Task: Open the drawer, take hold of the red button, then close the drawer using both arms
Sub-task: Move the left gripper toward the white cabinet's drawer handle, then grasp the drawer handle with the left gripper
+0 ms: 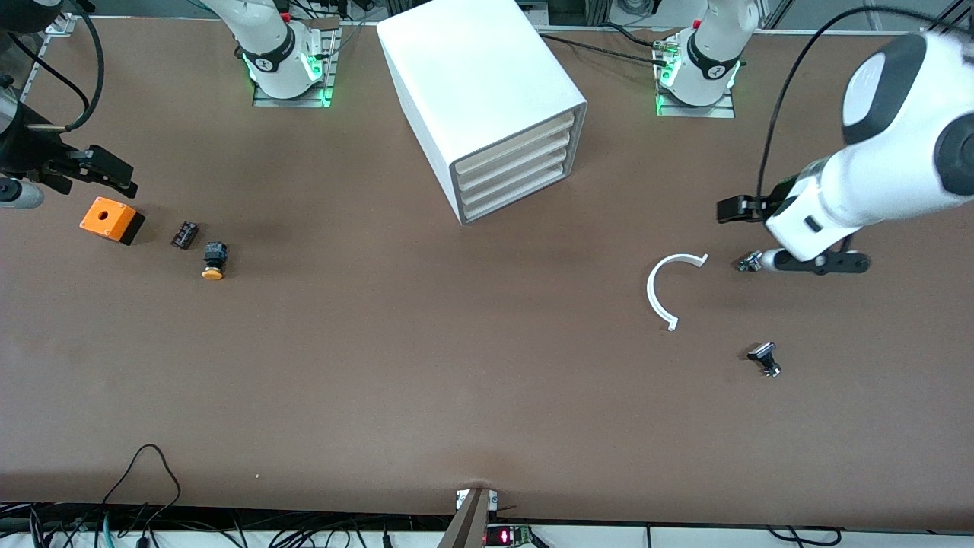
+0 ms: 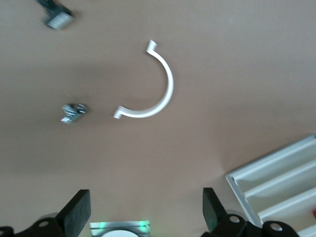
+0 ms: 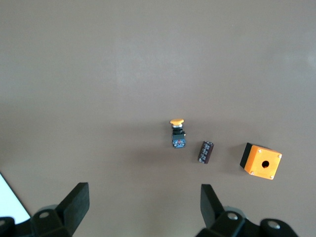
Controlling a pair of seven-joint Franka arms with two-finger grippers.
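The white cabinet (image 1: 487,91) stands at the back middle of the table, its four stacked drawers (image 1: 514,171) all shut. Their fronts also show in the left wrist view (image 2: 281,182). The red-capped button is hidden. My left gripper (image 1: 784,236) hangs open over the table at the left arm's end, close to a white curved strip (image 1: 670,285); nothing is between its fingers (image 2: 146,210). My right gripper (image 1: 84,171) hovers open and empty (image 3: 144,202) at the right arm's end, over the table by an orange box (image 1: 112,219).
A small black block (image 1: 184,234) and a yellow-capped button (image 1: 214,261) lie beside the orange box (image 3: 261,161). By the curved strip (image 2: 153,89) lie a small metal part (image 1: 749,262) and, nearer the front camera, a black-and-metal part (image 1: 765,359).
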